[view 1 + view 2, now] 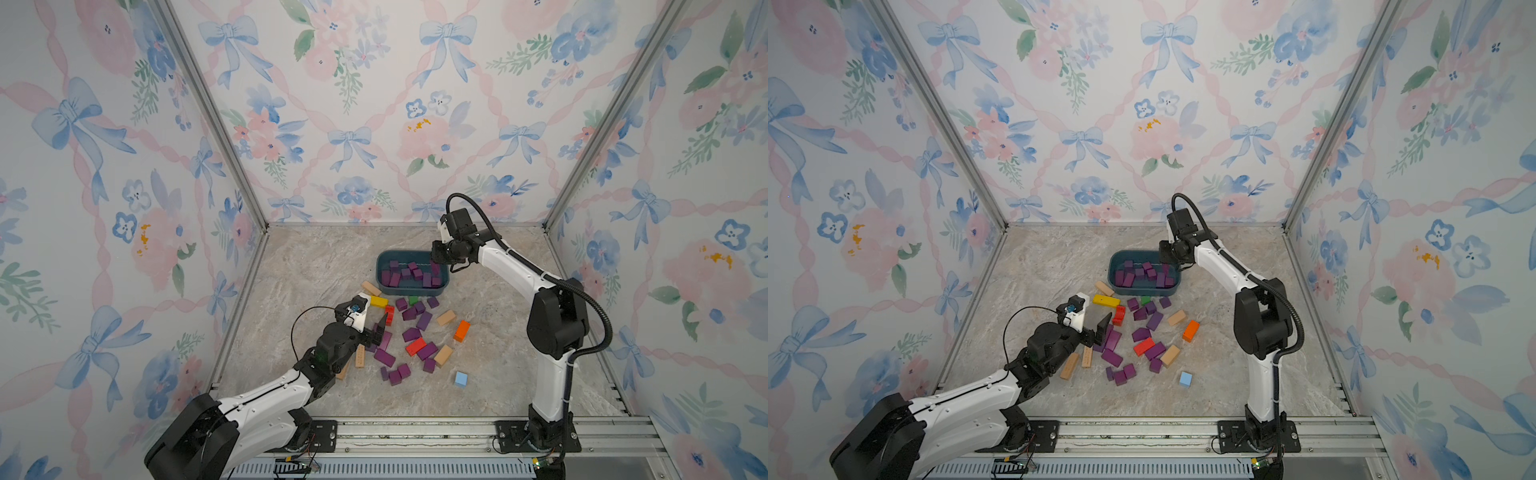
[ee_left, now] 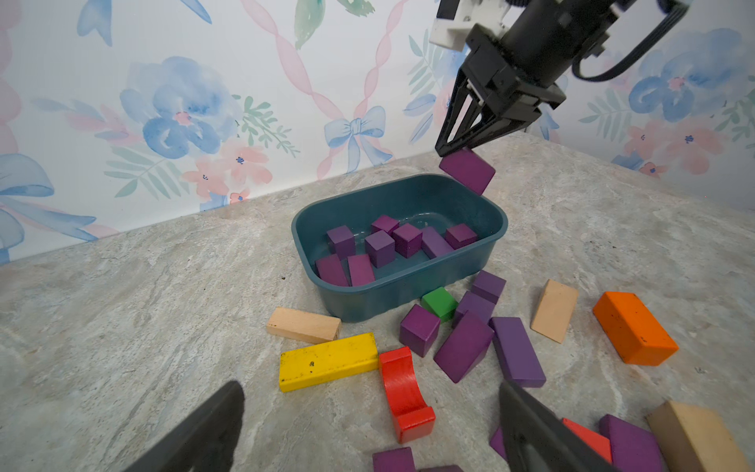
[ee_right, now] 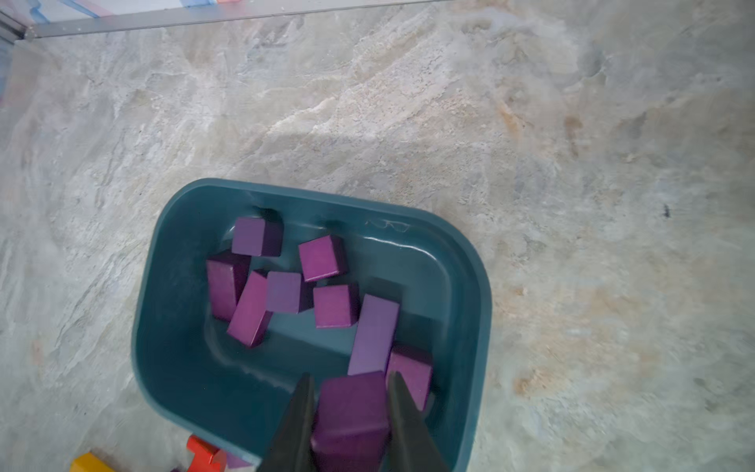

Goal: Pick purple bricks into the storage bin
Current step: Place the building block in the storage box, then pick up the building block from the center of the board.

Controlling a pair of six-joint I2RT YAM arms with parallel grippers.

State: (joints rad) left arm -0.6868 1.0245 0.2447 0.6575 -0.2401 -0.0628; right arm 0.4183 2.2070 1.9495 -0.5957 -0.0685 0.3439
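An embossed mark (image 3: 386, 224) on the bin's (image 3: 171, 286) inner wall is too faint to be read. The right arm is stretched out over the bin with its wrist bent downward. The right end effector (image 2: 455, 149) is clenched on a tilted purple brick (image 2: 467, 169) above the bin's rim. Eight purple bricks (image 3: 322, 257) are seen inside the bin. The left arm is held low near the bin, and the left end effector (image 1: 376, 330) is released above other bricks (image 1: 424, 320) scattered on the worktop (image 1: 299, 266).

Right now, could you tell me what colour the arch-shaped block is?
The arch-shaped block is red, clearest in the left wrist view.
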